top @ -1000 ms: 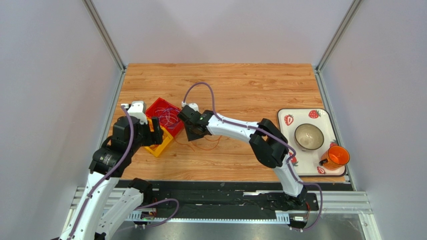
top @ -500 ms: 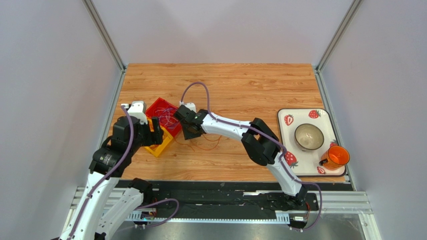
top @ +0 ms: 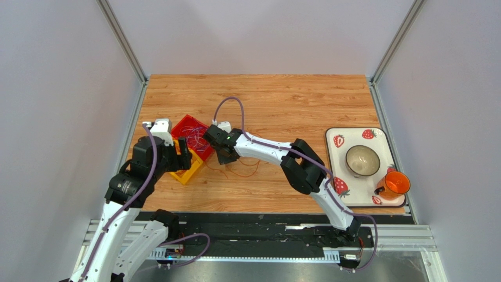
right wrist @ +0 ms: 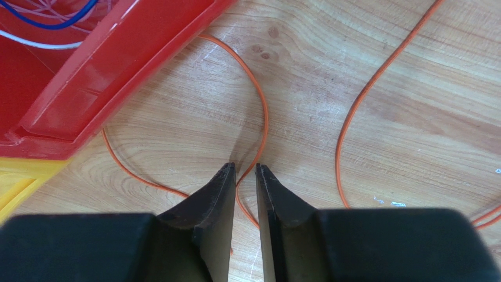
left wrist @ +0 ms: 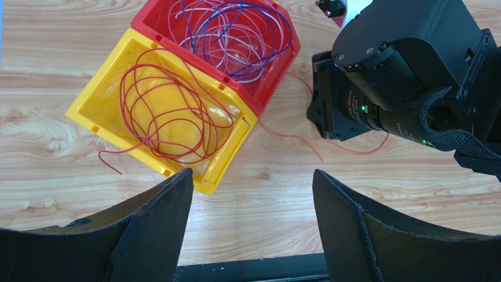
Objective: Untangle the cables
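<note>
Right gripper (right wrist: 245,167) has slid leftward since a second ago, red bin (right wrist: 88,76) now just ahead-left of it. Jaws narrow slit, orange cable (right wrist: 263,111) threading gap, not visibly pinched. Left gripper (left wrist: 253,173) wide, empty. Ahead of it: yellow bin (left wrist: 94,106) holding dark red cable (left wrist: 122,88); beyond, lilac and blue cables (left wrist: 235,35) in red bin.

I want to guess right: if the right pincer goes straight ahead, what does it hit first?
Probably the orange cable lying between the right pincer tips, then the wooden table beneath.
</note>
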Controlling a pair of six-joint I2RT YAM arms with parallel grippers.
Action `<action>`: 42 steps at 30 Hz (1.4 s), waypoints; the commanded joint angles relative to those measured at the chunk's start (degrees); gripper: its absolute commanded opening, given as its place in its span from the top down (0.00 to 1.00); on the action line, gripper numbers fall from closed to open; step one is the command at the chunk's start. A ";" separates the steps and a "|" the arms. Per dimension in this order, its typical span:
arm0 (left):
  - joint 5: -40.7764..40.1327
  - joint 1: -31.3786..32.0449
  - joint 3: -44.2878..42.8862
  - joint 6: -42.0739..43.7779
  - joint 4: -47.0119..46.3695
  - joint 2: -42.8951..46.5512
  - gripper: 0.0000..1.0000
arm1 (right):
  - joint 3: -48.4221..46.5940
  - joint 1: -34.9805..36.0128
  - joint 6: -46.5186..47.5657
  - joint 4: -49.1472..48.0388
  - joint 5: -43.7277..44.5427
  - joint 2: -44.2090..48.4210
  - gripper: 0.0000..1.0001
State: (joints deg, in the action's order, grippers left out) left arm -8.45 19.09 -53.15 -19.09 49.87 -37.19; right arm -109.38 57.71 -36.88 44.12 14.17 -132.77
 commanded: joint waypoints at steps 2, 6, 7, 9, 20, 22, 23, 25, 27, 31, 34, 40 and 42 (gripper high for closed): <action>0.19 0.16 0.23 -0.16 -1.97 -0.08 0.18 | -1.36 0.73 -0.82 0.44 0.85 -0.39 0.90; 0.19 0.16 0.32 -0.16 -1.88 -0.08 0.18 | -2.06 0.73 -0.21 1.40 2.34 0.75 1.00; 0.19 0.16 0.24 -0.16 -1.88 -0.08 0.18 | -2.32 0.73 -0.12 1.76 3.13 1.54 1.00; 0.27 0.16 0.23 -0.16 -1.88 0.01 0.18 | -2.94 0.73 0.14 2.98 4.19 2.69 1.00; 0.54 0.16 0.32 -0.07 -1.88 -0.25 0.18 | 1.19 -1.28 -0.12 5.37 15.09 13.85 1.00; 0.54 0.16 0.23 -0.07 -1.97 -0.25 0.18 | 1.98 -1.81 -0.64 5.28 16.58 14.91 1.00; 0.54 0.16 0.23 -0.07 -1.97 -0.43 0.18 | 2.15 -2.42 -1.25 5.28 16.85 15.00 1.00; 0.62 0.16 0.23 -0.07 -2.05 -0.60 0.18 | 2.77 -2.95 -1.96 5.36 18.25 14.91 1.00; 0.54 0.16 0.23 -0.16 -1.97 -0.60 0.18 | 3.21 -4.01 -3.63 5.71 19.22 14.56 1.00; 0.54 0.16 0.23 -0.16 -1.97 -0.87 0.18 | 4.44 -5.77 -5.04 6.07 18.62 13.59 1.00; 0.63 0.16 0.32 -0.16 -1.97 -1.04 0.18 | 4.88 -7.35 -5.22 6.24 16.86 12.80 0.70; 0.89 0.16 0.15 -0.16 -1.97 -1.40 0.18 | 6.63 -9.72 -4.52 5.72 12.92 14.03 0.37; 0.89 0.16 0.15 -0.16 -2.05 -1.48 0.19 | 7.86 -9.90 -4.77 4.92 11.93 15.52 0.35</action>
State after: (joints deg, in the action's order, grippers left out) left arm -8.01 19.09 -53.12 -19.09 49.87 -38.59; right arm -103.09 48.12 -41.19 50.50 28.69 -119.81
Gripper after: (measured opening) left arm 0.815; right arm 0.633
